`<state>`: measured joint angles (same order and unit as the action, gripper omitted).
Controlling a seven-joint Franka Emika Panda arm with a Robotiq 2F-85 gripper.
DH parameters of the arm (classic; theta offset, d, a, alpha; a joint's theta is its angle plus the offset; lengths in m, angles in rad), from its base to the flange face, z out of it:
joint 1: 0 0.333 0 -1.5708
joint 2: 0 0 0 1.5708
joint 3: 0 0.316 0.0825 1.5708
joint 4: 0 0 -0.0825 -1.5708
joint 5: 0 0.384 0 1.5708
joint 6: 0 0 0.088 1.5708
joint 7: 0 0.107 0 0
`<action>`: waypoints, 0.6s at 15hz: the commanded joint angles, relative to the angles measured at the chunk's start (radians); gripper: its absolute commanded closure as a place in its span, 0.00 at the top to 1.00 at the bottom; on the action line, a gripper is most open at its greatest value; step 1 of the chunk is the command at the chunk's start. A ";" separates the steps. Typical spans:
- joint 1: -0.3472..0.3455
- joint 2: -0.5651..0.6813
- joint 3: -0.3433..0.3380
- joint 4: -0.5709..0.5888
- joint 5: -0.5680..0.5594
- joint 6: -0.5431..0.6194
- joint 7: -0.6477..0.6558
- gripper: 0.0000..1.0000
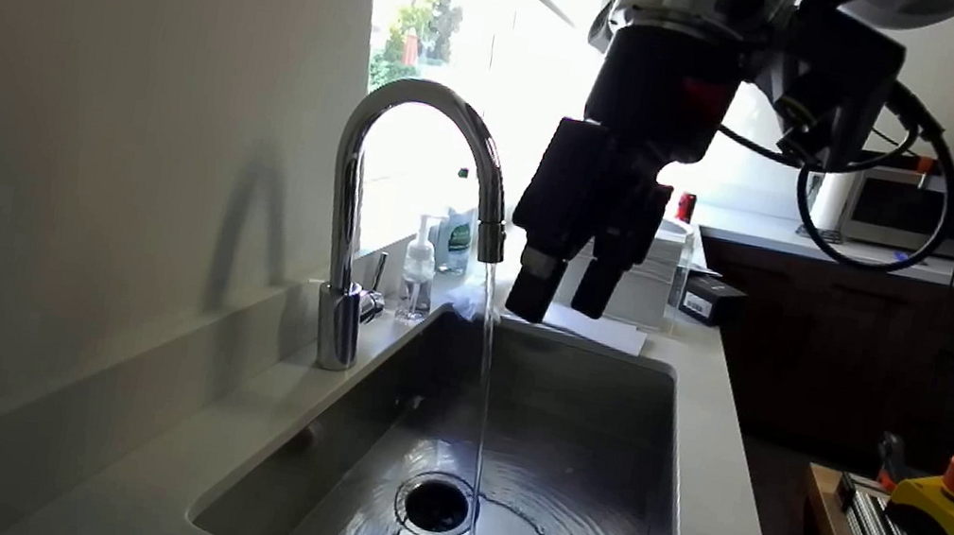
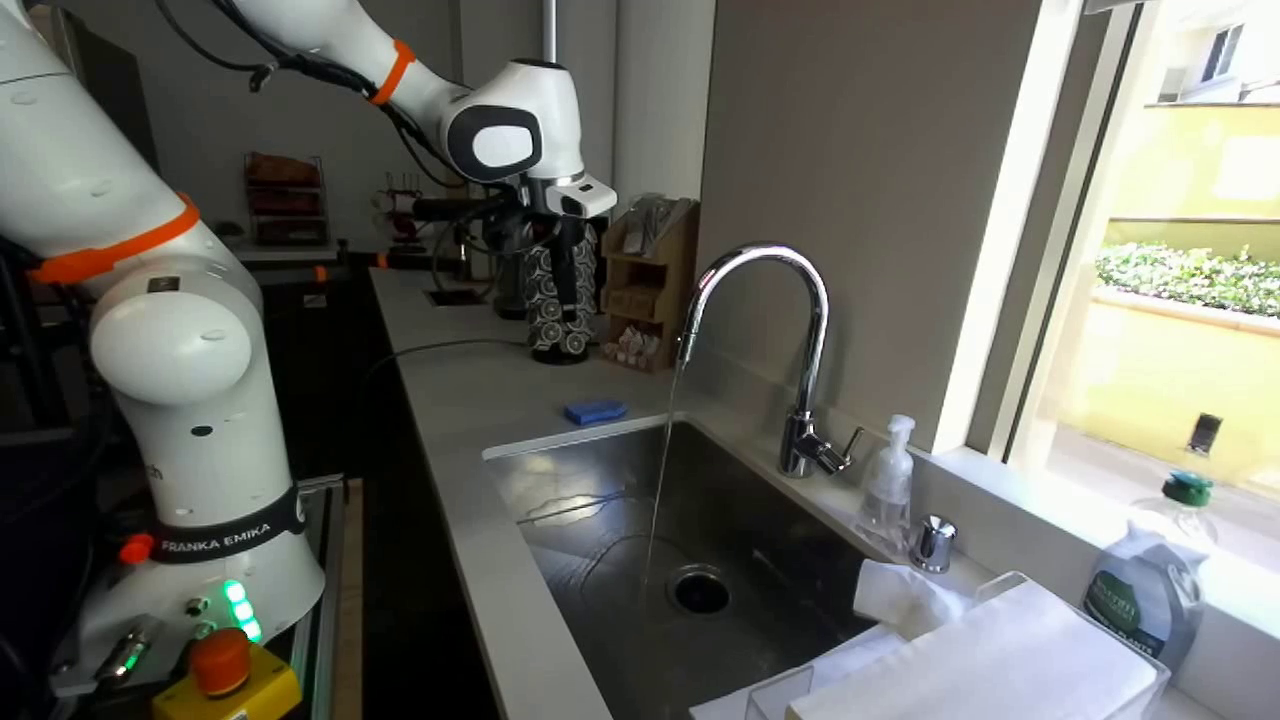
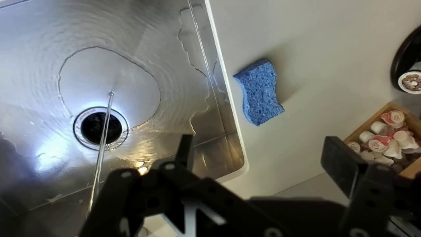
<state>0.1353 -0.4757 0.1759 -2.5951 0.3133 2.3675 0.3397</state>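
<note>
Nothing is held by the widely spread gripper [image 3: 263, 156]. In the wrist view's upper centre-right, the blue sponge [image 3: 260, 93] could be pushed into the sink [image 3: 227, 115] by a leftward nudge.

In an exterior view, the white arm [image 2: 215, 460] rises from its base [image 2: 270, 580] and leans out of view at the upper left, its forearm [image 2: 345, 50] sloping down from the top to the rounded wrist [image 2: 555, 110]. The dark gripper [image 1: 557, 311] hangs below the wrist, pointing downward at a slant. In the wrist view, its two fingers [image 3: 340, 163] stand spread wide apart.
</note>
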 commanded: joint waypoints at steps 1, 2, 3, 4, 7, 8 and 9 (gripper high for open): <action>-0.041 -0.046 -0.012 -0.021 -0.036 -0.021 0.036 1.00; -0.063 -0.067 -0.018 -0.031 -0.051 -0.020 0.049 1.00; -0.084 -0.081 -0.022 -0.041 -0.069 -0.014 0.061 1.00; -0.111 -0.101 -0.032 -0.044 -0.089 -0.021 0.069 1.00; -0.191 -0.131 -0.060 -0.051 -0.176 0.009 0.046 1.00; -0.200 -0.133 -0.084 -0.042 -0.195 -0.001 0.003 1.00; -0.228 -0.132 -0.088 -0.034 -0.234 -0.001 -0.004 1.00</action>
<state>-0.0424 -0.5724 0.1056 -2.6174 0.1561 2.3668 0.3643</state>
